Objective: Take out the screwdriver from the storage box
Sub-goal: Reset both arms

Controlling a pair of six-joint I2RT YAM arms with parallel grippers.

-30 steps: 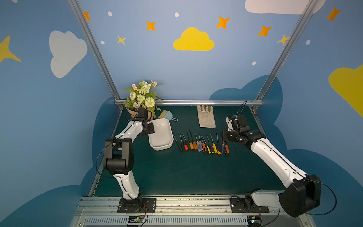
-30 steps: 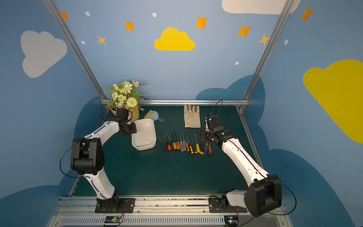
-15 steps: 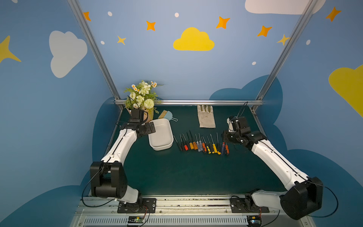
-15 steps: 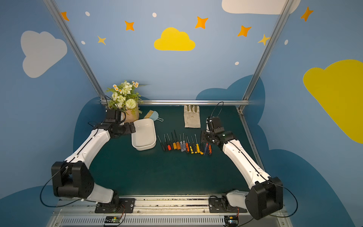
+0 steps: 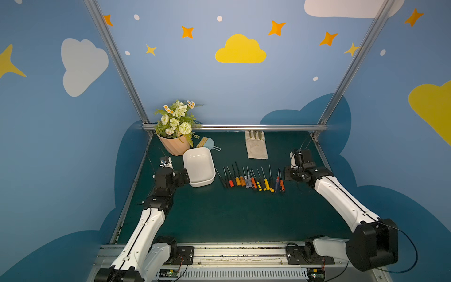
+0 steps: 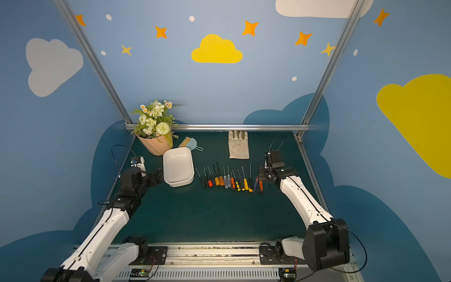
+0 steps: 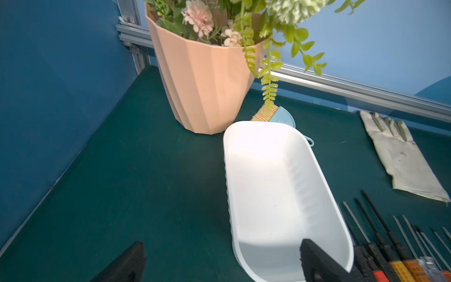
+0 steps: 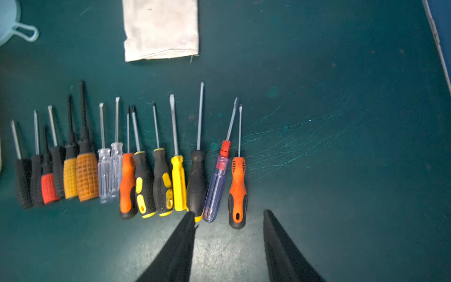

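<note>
The left end effector (image 7: 220,241) has drawn back along the bare-floored storage box (image 5: 198,167), released; right end effector (image 8: 228,212) has spread, empty, beside the screwdrivers (image 5: 251,179)

The storage box (image 5: 199,168) is hemmed at 11 o'clock by the flower pot (image 5: 173,146), at 12 by the brush (image 5: 207,143), at 3 by the row of screwdrivers (image 5: 251,179) and at 8 by the left gripper (image 5: 184,176). Bare table (image 5: 231,214) is left at 6 o'clock.
</note>
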